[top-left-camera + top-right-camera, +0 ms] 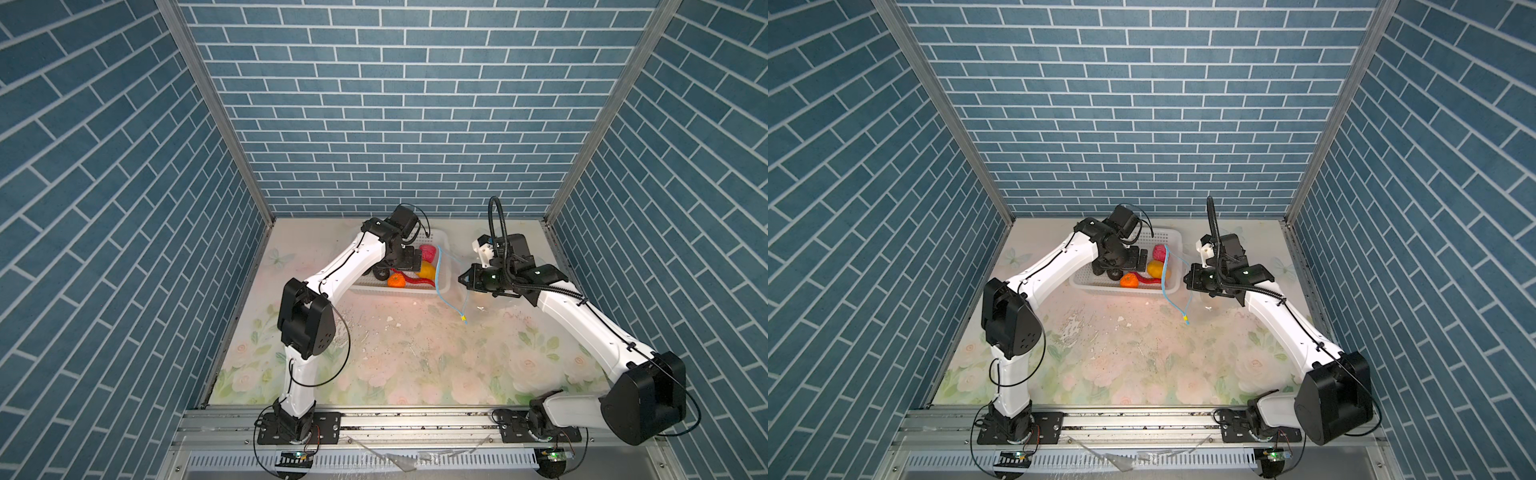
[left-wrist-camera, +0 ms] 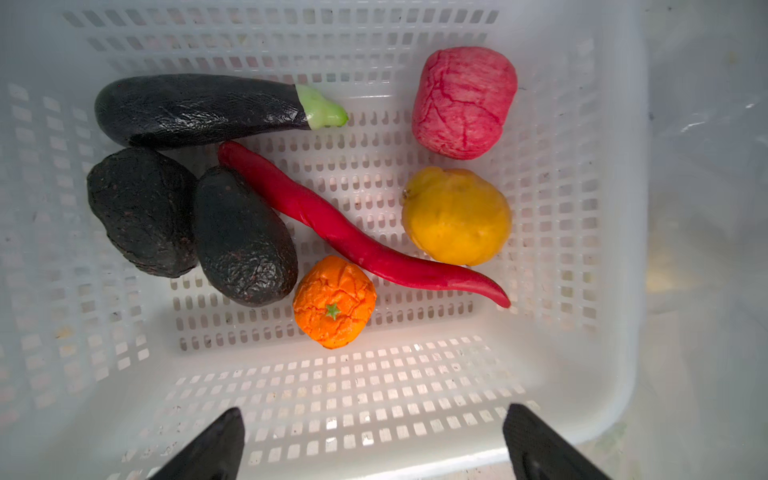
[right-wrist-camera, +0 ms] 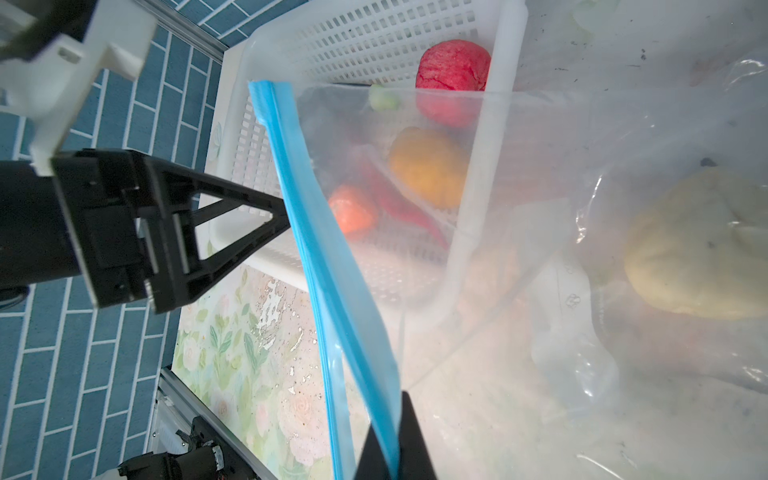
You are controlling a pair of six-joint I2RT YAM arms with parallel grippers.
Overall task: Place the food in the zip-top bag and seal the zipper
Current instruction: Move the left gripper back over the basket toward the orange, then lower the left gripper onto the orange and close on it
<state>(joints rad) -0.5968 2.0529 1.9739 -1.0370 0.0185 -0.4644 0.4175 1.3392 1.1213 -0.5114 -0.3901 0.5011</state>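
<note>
Plainly, right gripper [image 1: 461, 277] seen clamped on long light-blue zipper strip [image 3: 316, 249] of large clear crinkly plastic bag [image 3: 561, 174], strip lifted beside white perforated plastic basket [image 2: 615, 208]. Small yellow tab [image 1: 462, 318] seen at strip's low end. Cream rounded food piece [image 3: 698, 249] seen through bag's plastic.

Left gripper [image 2: 374, 440] held over basket, jaws wide apart, nothing gripped. Basket occupied by:
- black aubergine with green stem [image 2: 199, 110]
- two black wrinkled lumps [image 2: 141, 212]
- thin red chilli [image 2: 345, 232]
- pink lump [image 2: 463, 102]
- yellow-orange piece [image 2: 455, 216]
- orange piece [image 2: 334, 301]
</note>
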